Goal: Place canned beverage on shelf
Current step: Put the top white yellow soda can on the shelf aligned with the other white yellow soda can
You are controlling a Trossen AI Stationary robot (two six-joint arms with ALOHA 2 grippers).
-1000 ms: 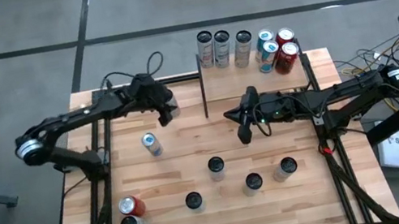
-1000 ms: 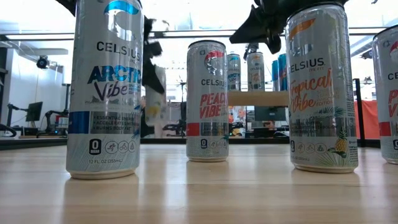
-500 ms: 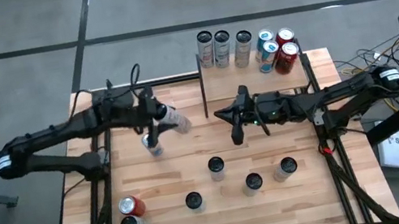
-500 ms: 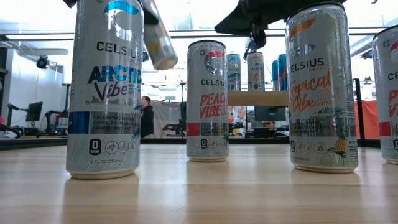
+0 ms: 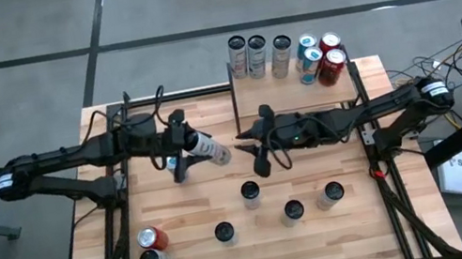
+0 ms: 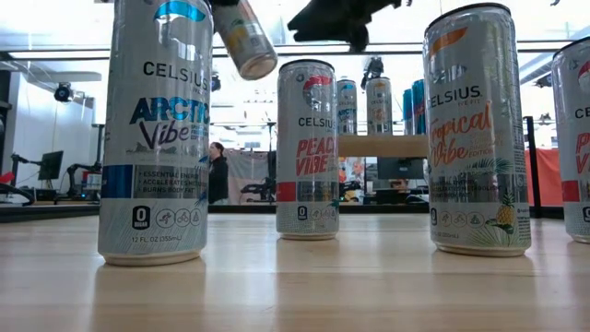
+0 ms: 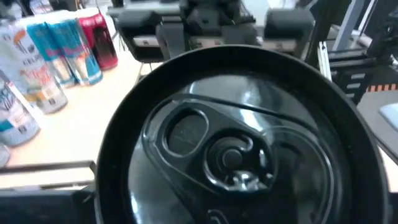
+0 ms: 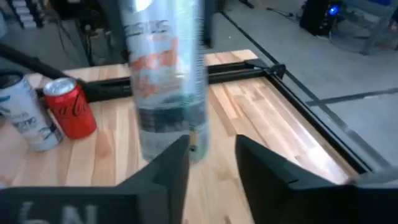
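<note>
Above mid-counter (image 5: 325, 227): left tool (image 5: 179, 148) clamping tilted Celsius can (image 5: 206, 147); right tool (image 5: 256, 147) parted, approaching. Hold steady until can centred between fingers.

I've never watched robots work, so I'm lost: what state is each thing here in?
held can: tilted, lifted off the table, gripped by the left gripper.
right gripper: open, empty, facing that can.
shelf: carries seven upright cans.
table cans: upright, standing free.
</note>
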